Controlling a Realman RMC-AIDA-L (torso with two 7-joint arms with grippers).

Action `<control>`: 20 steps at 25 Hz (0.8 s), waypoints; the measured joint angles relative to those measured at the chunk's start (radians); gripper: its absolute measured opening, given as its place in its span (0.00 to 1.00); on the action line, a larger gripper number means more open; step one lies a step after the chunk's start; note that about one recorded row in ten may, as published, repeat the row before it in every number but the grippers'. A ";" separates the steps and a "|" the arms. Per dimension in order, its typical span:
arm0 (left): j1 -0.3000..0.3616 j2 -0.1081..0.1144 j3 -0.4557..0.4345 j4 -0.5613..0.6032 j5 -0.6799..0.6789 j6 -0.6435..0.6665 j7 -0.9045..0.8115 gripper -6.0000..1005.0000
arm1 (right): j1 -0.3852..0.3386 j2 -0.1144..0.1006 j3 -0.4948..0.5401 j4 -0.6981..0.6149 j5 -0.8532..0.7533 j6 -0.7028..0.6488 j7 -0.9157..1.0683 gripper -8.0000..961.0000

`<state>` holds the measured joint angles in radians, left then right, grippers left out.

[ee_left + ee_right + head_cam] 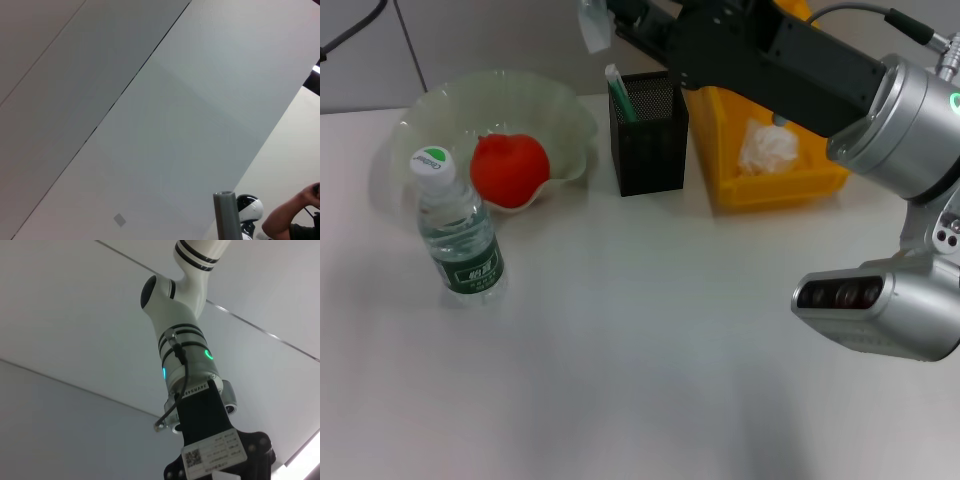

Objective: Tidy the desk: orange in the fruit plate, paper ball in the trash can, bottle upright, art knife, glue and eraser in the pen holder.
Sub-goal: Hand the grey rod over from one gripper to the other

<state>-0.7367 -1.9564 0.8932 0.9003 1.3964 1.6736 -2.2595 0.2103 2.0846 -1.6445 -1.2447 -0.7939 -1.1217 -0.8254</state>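
Both arms are at work: the right arm (800,70) reaches across the back of the surface (640,350) above the pen holder (648,132), its fingers out of sight, so their state cannot be told. Only the head view shows the orange (509,169) in the fruit plate (560,115), the bottle (458,230) upright with its long axis vertical, and the paper ball (768,148) in the yellow trash can (730,170). Wrist views show walls and ceiling, parts of the robot and a person.
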 joint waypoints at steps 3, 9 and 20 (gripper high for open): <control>-0.002 -0.002 0.001 0.000 0.000 0.000 0.000 0.14 | 0.000 0.000 -0.002 0.003 0.000 -0.008 -0.006 0.30; -0.005 -0.003 -0.001 0.000 0.000 0.000 0.000 0.15 | 0.007 0.000 -0.003 0.012 0.000 -0.011 -0.006 0.33; -0.007 -0.005 0.003 0.000 -0.001 0.001 0.000 0.15 | 0.015 0.001 -0.003 0.019 0.004 -0.011 -0.006 0.30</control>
<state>-0.7439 -1.9619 0.8962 0.9004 1.3958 1.6744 -2.2595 0.2251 2.0861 -1.6475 -1.2253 -0.7902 -1.1326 -0.8316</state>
